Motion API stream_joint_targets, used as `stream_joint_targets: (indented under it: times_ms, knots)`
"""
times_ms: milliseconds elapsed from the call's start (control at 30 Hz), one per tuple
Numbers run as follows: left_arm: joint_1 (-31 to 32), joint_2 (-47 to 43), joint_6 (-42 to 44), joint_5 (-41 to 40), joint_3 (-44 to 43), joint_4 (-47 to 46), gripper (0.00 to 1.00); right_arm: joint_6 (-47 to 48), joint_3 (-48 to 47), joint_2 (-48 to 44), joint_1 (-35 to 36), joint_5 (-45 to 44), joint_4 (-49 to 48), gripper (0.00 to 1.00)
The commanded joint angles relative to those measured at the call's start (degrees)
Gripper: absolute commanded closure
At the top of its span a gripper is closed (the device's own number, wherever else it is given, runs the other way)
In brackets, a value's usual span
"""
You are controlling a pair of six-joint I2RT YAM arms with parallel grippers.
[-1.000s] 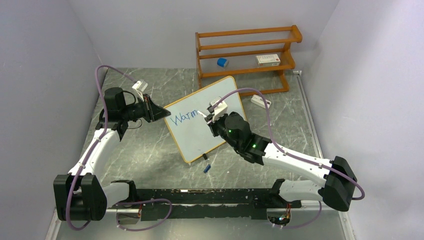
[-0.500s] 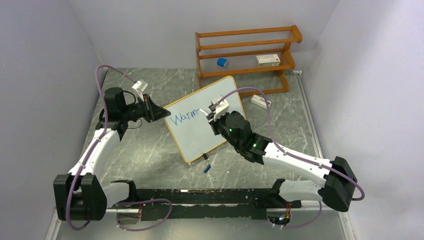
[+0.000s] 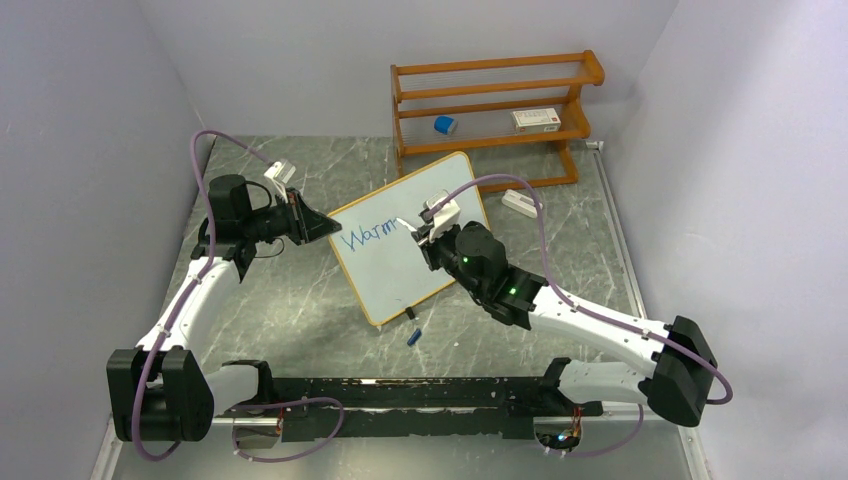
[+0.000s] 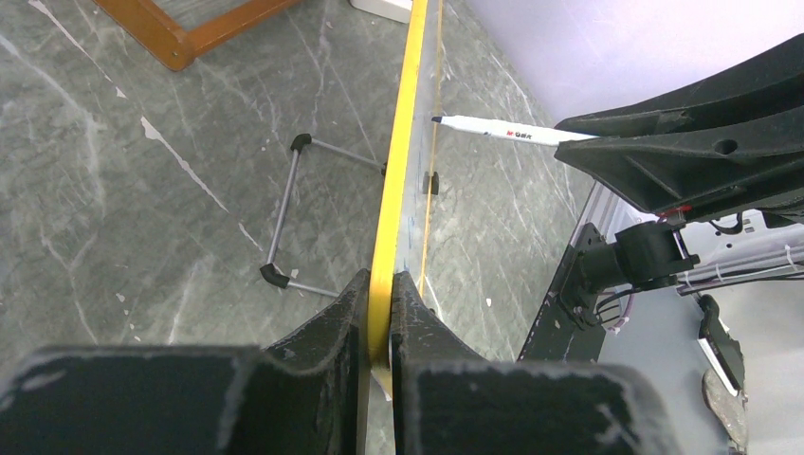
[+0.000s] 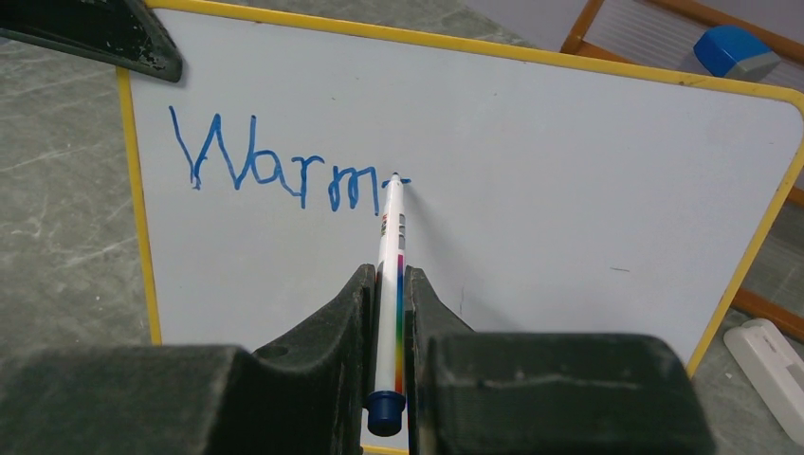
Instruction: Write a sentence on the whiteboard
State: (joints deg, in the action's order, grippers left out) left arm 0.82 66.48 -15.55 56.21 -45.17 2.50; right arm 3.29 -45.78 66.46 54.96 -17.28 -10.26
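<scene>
Whiteboard (image 3: pixel 385 268) stands tilted on its feet on the table (image 3: pixel 300 300), in front of the shelf rack (image 3: pixel 495 68). It looks thin, light and stiff, likely to slide or tip under pen pressure, so the frame edge is the place to hold. Its sentence (image 5: pixel 270 163) reads "Warm" so far. Left gripper (image 4: pixel 381 284) is clamped on the frame's edge; right gripper (image 5: pixel 391 284) is closed around a marker (image 5: pixel 390 227), tip at the board.

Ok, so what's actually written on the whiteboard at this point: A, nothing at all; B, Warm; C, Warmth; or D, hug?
B: in the right wrist view the blue writing on the whiteboard reads Warm, with the marker tip only starting a stroke after the m.
</scene>
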Motion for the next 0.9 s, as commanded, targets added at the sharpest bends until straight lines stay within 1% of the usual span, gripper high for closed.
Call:
stream_joint_targets:
  times_ms: [0, 400, 867]
  knots:
    - [-0.7, 0.7, 3.0, -3.8, -0.2, 2.9, 0.95, 0.4, -0.1, -0.9, -0.4, 0.9, -2.0, 1.00]
    - [-0.7, 0.8, 3.0, -3.6, -0.2, 2.7, 0.95, 0.6, -0.6, 1.2, -0.3, 0.1, -3.8, 1.00]
    - [-0.7, 0.9, 2.9, -3.5, -0.2, 2.7, 0.95, 0.8, -0.6, 1.6, -0.4, -0.6, -1.9, 1.00]
